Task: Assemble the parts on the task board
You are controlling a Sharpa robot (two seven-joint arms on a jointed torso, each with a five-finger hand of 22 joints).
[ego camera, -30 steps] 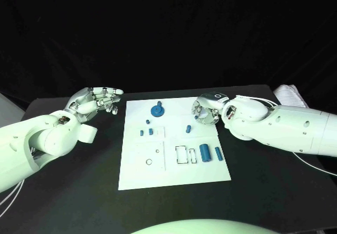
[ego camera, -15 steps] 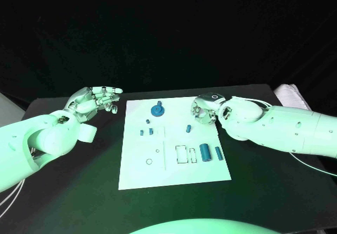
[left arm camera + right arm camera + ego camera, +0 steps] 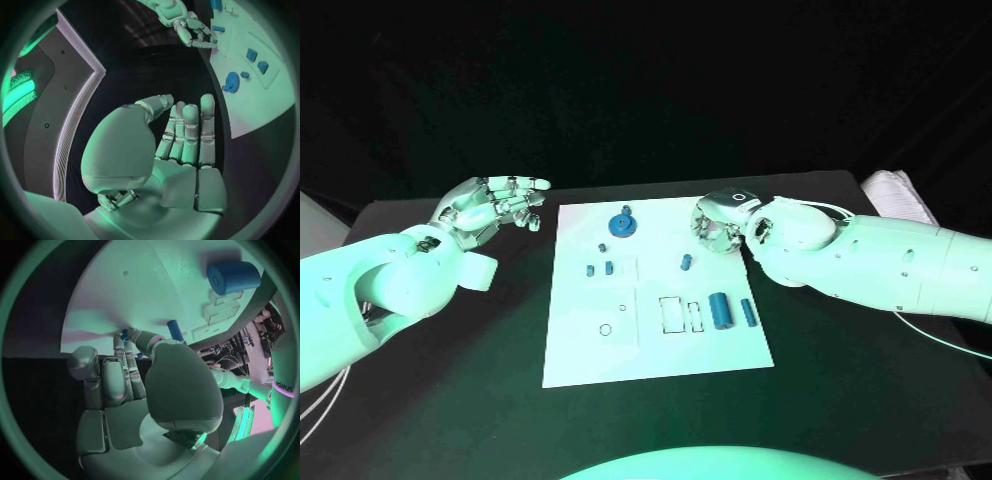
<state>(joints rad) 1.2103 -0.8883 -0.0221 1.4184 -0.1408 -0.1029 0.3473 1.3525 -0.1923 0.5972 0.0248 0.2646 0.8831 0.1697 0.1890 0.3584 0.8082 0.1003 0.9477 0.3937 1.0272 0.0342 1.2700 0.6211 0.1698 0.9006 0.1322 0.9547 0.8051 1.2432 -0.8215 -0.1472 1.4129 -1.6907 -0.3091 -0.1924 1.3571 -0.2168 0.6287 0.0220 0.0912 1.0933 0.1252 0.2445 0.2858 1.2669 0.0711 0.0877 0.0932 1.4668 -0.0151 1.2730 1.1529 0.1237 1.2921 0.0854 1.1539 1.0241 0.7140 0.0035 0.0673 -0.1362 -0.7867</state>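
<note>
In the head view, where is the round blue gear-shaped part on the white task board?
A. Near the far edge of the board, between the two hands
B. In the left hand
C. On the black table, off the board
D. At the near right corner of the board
A: the round blue gear-shaped part lies on the white task board near its far edge, between the left hand and the right hand.

Had two bulky white arms with smooth rounded shells, the left arm [image 3: 387,290] and the right arm [image 3: 891,265]. Carried a silver, jointed left robot hand [image 3: 488,207] and right robot hand [image 3: 723,222]. Trailed a thin white cable [image 3: 949,345] below the right arm.
</note>
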